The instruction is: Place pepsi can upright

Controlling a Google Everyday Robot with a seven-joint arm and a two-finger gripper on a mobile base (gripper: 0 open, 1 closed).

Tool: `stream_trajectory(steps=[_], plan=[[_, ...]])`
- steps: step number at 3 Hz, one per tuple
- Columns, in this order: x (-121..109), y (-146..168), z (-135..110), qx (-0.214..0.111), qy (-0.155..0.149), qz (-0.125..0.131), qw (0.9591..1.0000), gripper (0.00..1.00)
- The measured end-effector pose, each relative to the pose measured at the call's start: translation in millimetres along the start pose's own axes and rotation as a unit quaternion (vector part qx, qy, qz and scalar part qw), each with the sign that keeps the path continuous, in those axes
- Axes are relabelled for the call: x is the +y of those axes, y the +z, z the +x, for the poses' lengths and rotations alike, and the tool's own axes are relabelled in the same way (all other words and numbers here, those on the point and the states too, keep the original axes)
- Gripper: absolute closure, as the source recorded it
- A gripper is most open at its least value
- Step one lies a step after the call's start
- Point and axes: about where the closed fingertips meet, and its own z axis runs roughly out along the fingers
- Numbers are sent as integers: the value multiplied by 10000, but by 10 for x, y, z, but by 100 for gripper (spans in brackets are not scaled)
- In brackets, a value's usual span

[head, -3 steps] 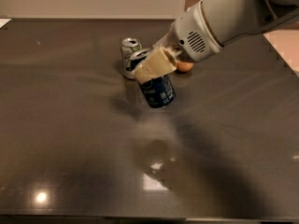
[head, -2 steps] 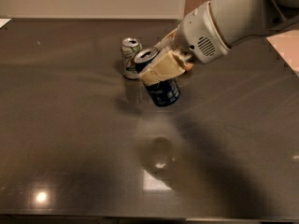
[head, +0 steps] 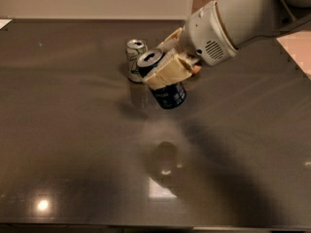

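Observation:
My gripper (head: 167,72) is shut on the pepsi can (head: 167,95), a dark blue can with a silver top and small white print. The can hangs tilted above the dark table (head: 73,144), its top end leaning toward the upper left. The tan fingers (head: 170,73) clamp its upper half. The white arm reaches in from the upper right. The can's shadow lies on the table below it.
A white and green can (head: 134,57) stands upright on the table just behind and left of the held can, close to it. The table's far edge meets a pale wall. A light surface shows at the far right edge.
The gripper with the pepsi can has shifted slightly right, and the can has turned more toward upright. The white and green can has not moved.

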Motion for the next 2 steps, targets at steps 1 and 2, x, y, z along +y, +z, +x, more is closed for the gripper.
stream_trajectory(steps=[1, 2], plan=[[-7, 37, 20, -403, 123, -108, 9991, 100], [-23, 185, 213, -1204, 281, -355, 9917, 100]])
